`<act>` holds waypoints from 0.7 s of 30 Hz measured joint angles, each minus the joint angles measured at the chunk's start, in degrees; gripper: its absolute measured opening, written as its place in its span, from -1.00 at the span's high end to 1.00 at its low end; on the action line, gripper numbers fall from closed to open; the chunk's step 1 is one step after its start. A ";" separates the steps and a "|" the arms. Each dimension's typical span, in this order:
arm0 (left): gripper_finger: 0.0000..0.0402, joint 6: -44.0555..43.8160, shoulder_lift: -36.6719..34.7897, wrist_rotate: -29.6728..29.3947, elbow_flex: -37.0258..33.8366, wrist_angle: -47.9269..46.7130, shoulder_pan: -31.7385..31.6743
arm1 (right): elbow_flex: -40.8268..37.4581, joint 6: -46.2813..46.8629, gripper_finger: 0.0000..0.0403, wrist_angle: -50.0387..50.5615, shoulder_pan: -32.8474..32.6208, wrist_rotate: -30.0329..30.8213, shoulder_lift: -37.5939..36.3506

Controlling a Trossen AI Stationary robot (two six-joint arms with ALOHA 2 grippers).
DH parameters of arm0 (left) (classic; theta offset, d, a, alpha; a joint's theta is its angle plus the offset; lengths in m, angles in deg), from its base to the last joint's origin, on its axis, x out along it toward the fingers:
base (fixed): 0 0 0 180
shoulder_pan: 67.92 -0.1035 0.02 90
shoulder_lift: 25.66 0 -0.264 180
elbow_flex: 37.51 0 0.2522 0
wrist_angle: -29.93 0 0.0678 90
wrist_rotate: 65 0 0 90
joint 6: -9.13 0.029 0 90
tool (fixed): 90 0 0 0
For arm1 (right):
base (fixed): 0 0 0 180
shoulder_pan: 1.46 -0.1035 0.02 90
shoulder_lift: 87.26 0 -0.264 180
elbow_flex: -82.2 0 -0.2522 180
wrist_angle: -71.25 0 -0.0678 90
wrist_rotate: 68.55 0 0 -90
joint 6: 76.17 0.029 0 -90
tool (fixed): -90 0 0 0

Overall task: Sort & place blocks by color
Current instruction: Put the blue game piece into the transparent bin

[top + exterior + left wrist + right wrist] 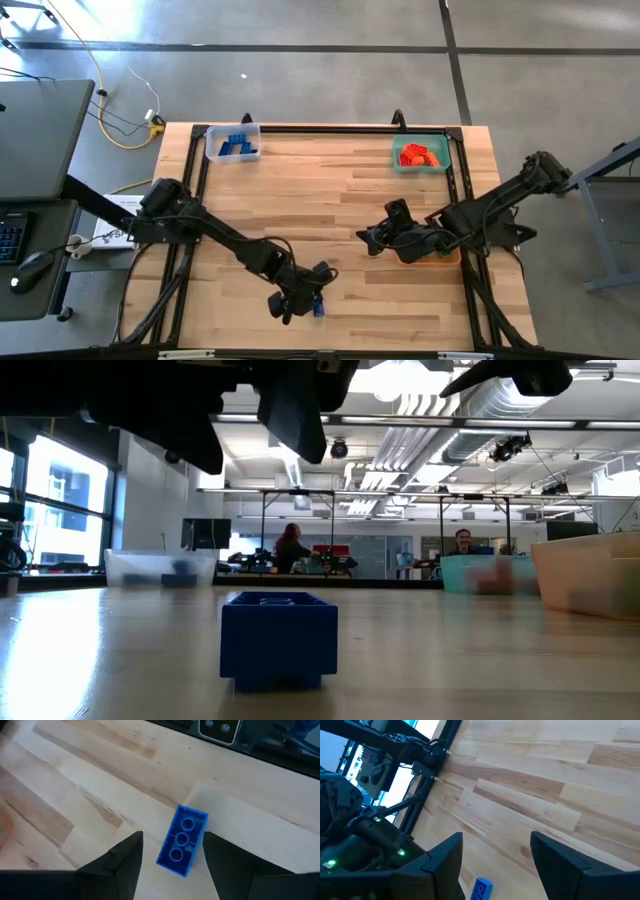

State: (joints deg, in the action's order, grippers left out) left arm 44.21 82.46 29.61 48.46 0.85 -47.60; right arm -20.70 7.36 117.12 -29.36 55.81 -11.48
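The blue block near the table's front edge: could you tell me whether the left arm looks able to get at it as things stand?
Probably yes: the left gripper hangs open directly above the blue block, which lies alone on bare table with nothing between them.

No legible text, label, brand or number anywhere.

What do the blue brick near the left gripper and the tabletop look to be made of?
Blue brick: looks like moulded plastic, smooth with a slight sheen, round tubes in its upturned hollow underside, crisp edges. Tabletop: looks like pale wood planks, with visible grain and board seams; the low view shows a soft sheen, perhaps a sealed finish.
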 joint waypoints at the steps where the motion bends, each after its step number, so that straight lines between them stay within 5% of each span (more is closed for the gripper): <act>1: 0.04 0.51 0.00 0.15 0.00 0.11 0.00 | 0.00 0.00 -0.09 -0.06 0.00 -0.10 0.28; 14: 0.04 -0.05 -0.29 -2.63 0.01 2.43 -3.27 | -0.07 0.26 -0.09 0.02 0.00 -0.32 1.93; 21: 0.04 3.95 1.57 0.74 4.81 -5.56 -2.05 | -0.07 0.39 -0.09 0.00 0.13 -0.32 1.93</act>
State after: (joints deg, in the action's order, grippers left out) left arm 48.16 84.03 30.35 53.27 -4.71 -49.65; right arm -20.77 7.75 117.13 -29.23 55.49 -9.55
